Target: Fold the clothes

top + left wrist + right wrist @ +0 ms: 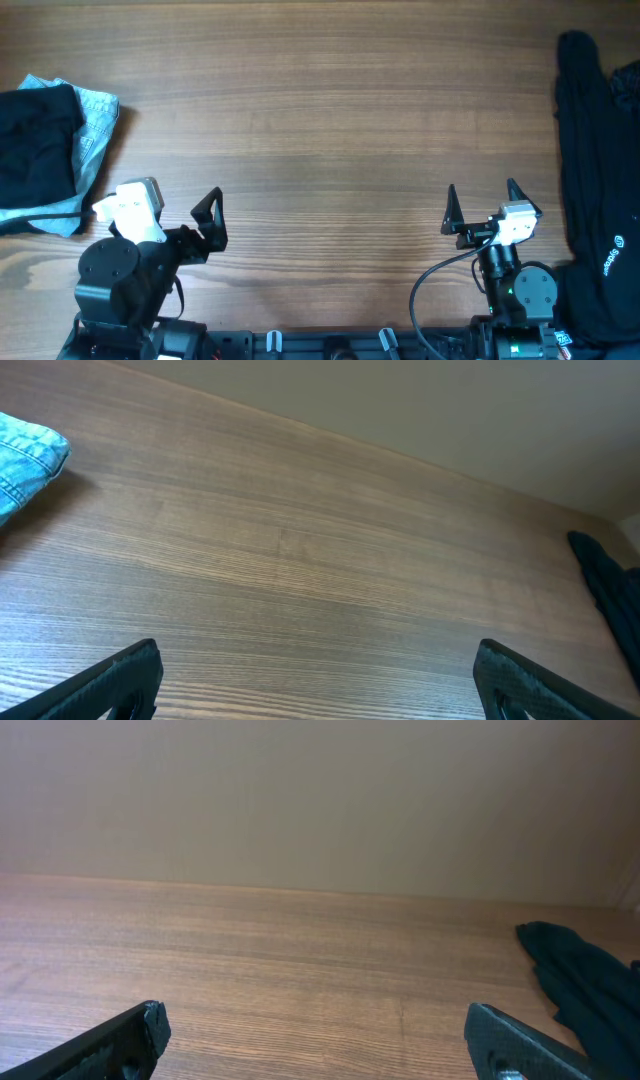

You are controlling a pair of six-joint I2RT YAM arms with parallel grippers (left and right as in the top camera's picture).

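Note:
A black garment with small white lettering lies crumpled along the table's right edge; it also shows in the right wrist view and the left wrist view. Another black garment lies folded at the far left on top of a light blue denim piece. My left gripper is open and empty near the front edge, left of centre. My right gripper is open and empty near the front edge, left of the black garment.
The wooden table stretches between the two piles. The denim piece shows at the left edge of the left wrist view. A beige wall stands behind the table's far edge.

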